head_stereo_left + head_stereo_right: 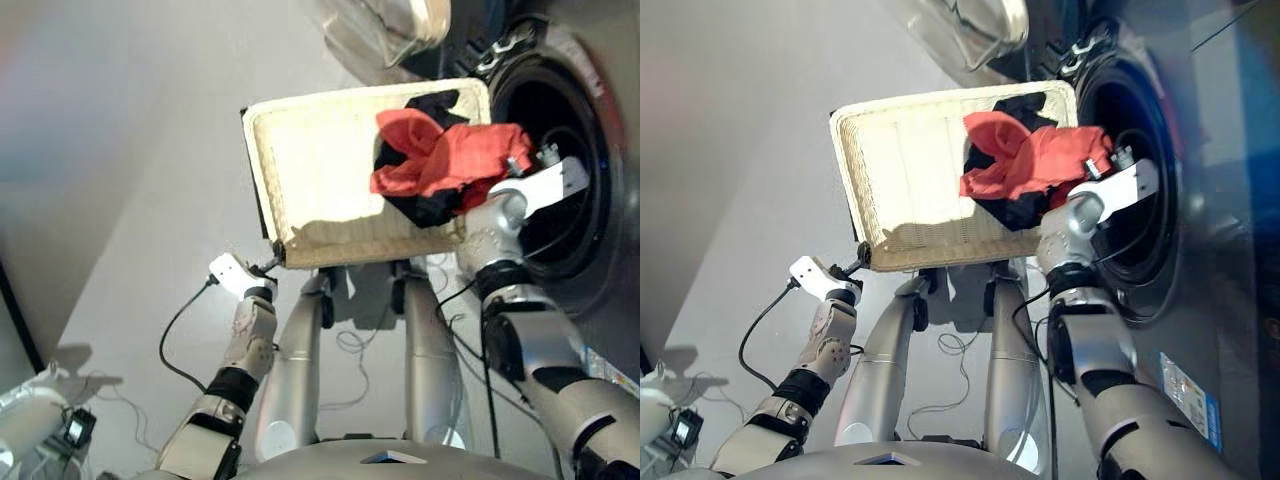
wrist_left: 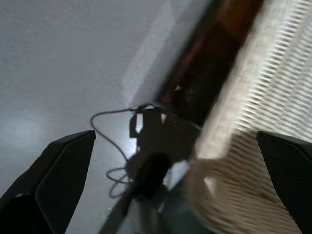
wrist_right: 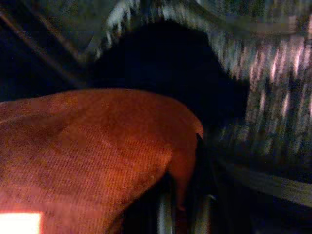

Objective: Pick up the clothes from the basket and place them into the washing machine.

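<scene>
A: Where was the laundry? 
B: The crumpled orange-red garment (image 1: 445, 160) was bunched over a black garment (image 1: 430, 205) at the end of the shallow cream woven wicker basket (image 1: 320, 160) nearest the porthole. The orange-red cloth draped over the rim towards the opening. No navy piece could be made out.

A: And the basket against the machine?
B: It sat just beside the round dark porthole of the glossy dark grey washing machine (image 1: 560, 180). The glass door (image 1: 385, 30) stood swung open beyond the basket's far edge. Likely set close so the carry into the drum would be short.

A: Right arm?
B: It reached forward between basket and porthole, forearm raised, wrist at the opening. The right gripper (image 1: 535, 160) was buried at the edge of the orange-red cloth. In the wrist view the fabric filled the lower left of the frame with the dark drum behind it. Cloth hid the fingers, so a clamp could not be confirmed. My reading: the garment was being carried or dragged towards the porthole.

A: Left arm?
B: Bent low, its wrist turned up to the basket corner farthest from the porthole. The left gripper (image 1: 272, 266) stood with fingers spread apart, the corner between them. Probably placed to steady the basket.
</scene>
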{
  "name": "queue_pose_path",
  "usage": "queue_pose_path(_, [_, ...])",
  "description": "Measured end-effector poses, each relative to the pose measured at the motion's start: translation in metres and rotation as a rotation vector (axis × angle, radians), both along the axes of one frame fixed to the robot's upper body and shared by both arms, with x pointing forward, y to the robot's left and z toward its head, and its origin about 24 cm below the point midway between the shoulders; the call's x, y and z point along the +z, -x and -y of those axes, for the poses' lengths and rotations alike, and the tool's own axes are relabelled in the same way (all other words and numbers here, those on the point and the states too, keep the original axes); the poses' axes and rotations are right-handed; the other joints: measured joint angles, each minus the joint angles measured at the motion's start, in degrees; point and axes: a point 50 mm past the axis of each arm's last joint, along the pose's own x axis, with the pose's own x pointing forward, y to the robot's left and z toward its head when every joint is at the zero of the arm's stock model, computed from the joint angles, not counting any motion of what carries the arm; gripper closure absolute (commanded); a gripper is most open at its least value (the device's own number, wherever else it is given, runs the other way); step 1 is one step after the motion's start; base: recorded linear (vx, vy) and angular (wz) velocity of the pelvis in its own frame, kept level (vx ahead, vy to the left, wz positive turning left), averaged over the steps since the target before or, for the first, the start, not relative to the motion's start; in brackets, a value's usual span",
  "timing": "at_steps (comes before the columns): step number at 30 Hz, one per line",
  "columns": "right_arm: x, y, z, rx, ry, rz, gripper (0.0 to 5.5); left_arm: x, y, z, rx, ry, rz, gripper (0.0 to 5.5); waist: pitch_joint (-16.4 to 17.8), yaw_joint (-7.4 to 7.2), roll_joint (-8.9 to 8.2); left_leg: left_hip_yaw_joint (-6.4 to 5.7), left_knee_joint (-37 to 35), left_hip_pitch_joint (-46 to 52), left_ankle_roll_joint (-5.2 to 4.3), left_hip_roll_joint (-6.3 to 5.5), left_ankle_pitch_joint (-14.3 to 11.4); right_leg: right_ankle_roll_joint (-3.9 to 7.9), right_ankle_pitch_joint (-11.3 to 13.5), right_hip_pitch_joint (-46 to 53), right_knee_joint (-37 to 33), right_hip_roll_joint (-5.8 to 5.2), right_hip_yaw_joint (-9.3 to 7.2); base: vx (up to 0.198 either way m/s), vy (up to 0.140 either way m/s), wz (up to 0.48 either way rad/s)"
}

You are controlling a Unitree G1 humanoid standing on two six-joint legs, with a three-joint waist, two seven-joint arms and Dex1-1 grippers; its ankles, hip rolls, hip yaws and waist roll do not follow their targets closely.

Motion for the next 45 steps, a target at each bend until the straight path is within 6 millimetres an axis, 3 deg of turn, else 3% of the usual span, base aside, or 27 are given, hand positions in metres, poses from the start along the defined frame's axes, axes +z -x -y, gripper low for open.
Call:
queue_pose_path(3, [0.042,0.016,0.024,-0.144,0.142,0.071,5.5,0.008,-0.004,-0.005,0.005,-0.016,0.038,0.0,-0.04,0.52,0.05,0.46,1.72,-3.3,0.45,-0.1,-0.58,0.29,0.16,-3.05,0.83,0.0,0.64,0.0,0.0,0.0])
queue_pose_path(8, [0.06,0.038,0.054,-0.335,0.289,0.033,5.5,0.015,-0.008,-0.006,0.003,-0.025,0.063,0.0,-0.04,0.44,0.06,1.43,3.42,-6.11,1.07,-0.19,-1.32,1.04,0.12,-5.6,1.69,-0.08,1.6,0.0,0.0,0.0])
queue_pose_path(11, [0.056,0.035,0.05,-0.313,0.293,0.022,5.26,0.016,-0.011,-0.003,-0.003,-0.021,0.07,0.0,-0.04,0.18,0.06,1.65,4.09,-6.09,1.38,-0.19,-1.94,1.29,-0.04,-5.43,1.88,-0.05,1.84,0.0,0.0,0.0])
queue_pose_path(12, [0.055,0.033,0.048,-0.302,0.291,0.021,3.13,0.018,-0.011,-0.003,-0.004,-0.02,0.075,0.0,-0.04,0.04,0.05,1.68,4.13,-6.04,1.44,-0.21,-2.0,1.27,-0.02,-5.33,1.84,-0.07,1.89,0.0,0.0,0.0])
queue_pose_path(13, [0.054,0.032,0.046,-0.294,0.286,0.021,1.34,0.018,-0.012,-0.003,-0.002,-0.02,0.079,0.0,-0.04,-0.12,0.05,1.68,4.13,-6.01,1.48,-0.23,-2.03,1.28,-0.02,-5.26,1.82,-0.07,1.89,0.0,0.0,0.0])
queue_pose_path(14, [0.051,0.029,0.042,-0.279,0.279,0.02,0.0,0.019,-0.012,-0.004,0.005,-0.021,0.081,0.0,-0.05,-0.53,0.04,1.61,4.13,-5.94,1.5,-0.28,-2.04,1.26,-0.01,-5.15,1.81,-0.11,1.87,0.0,0.0,0.0])
queue_pose_path(16, [0.043,0.021,0.03,-0.209,0.245,0.02,0.0,0.018,-0.012,-0.006,0.016,-0.022,0.081,0.0,-0.07,-1.33,0.0,1.57,4.07,-5.78,1.52,-0.3,-2.05,1.28,-0.02,-4.96,1.74,-0.13,1.83,0.0,0.0,0.0])
queue_pose_path(21, [0.008,0.0,-0.005,0.064,0.26,-0.05,0.0,0.016,-0.013,-0.009,0.031,-0.028,0.066,0.0,-0.2,-1.78,-0.27,1.3,3.46,-4.68,1.59,-0.16,-2.11,1.52,-0.17,-3.7,1.36,-0.09,1.51,0.0,0.0,0.0])
queue_pose_path(25, [-0.035,-0.01,-0.057,0.332,0.27,-0.106,0.0,0.007,-0.01,-0.015,0.053,-0.027,0.029,0.0,-1.12,-2.79,-2.07,1.27,0.76,-1.58,1.59,-0.11,-1.82,1.37,-0.05,-1.06,-0.7,-0.02,1.35,0.0,0.0,0.0])
queue_pose_path(28, [-0.067,-0.009,-0.094,0.502,0.257,-0.139,0.0,0.002,-0.009,-0.016,0.051,-0.027,0.01,0.0,-1.9,-3.12,-3.5,1.03,-2.32,1.3,0.96,-0.05,-0.83,1.09,0.26,1.56,-2.68,0.04,0.87,0.0,0.0,0.0])
queue_pose_path(30, [-0.082,-0.006,-0.109,0.576,0.261,-0.168,0.0,-0.002,-0.009,-0.014,0.045,-0.024,-0.006,0.0,-2.12,-3.3,-3.91,0.76,-3.97,3.12,0.83,-0.09,-0.34,0.77,0.68,3.22,-4.08,0.04,0.54,0.0,0.0,0.0])
queue_pose_path(34, [-0.105,0.0,-0.128,0.679,0.245,-0.218,0.0,-0.009,-0.01,-0.011,0.052,-0.016,-0.042,0.0,-2.13,-3.27,-3.95,0.26,-7.52,6.49,0.63,-0.16,0.83,0.78,0.99,6.27,-6.56,0.01,-0.08,0.0,0.0,0.0])
queue_pose_path(38, [-0.149,0.013,-0.145,0.746,0.184,-0.36,0.0,-0.011,-0.011,-0.007,0.051,-0.009,-0.054,0.0,-2.15,-3.35,-4.12,-0.71,-12.4,10.5,0.13,-0.17,2.66,0.54,1.16,9.54,-8.95,0.0,-1.08,0.0,0.0,0.0])
queue_pose_path(41, [-0.168,0.019,-0.149,0.763,0.155,-0.447,0.0,-0.011,-0.012,-0.006,0.05,-0.009,-0.053,0.0,-2.15,-3.16,-4.12,-0.9,-14.52,11.63,-0.07,-0.11,3.51,0.4,1.27,10.12,-9.77,0.11,-1.25,0.0,0.0,0.0])
queue_pose_path(45, [-0.178,0.021,-0.14,0.745,0.143,-0.529,0.0,-0.011,-0.015,-0.006,0.051,-0.015,-0.065,0.0,-2.12,-2.81,-4.09,-1.65,-14.49,11.19,-0.27,-0.06,3.73,0.48,1.16,9.93,-9.59,0.13,-1.9,0.0,0.0,0.0])
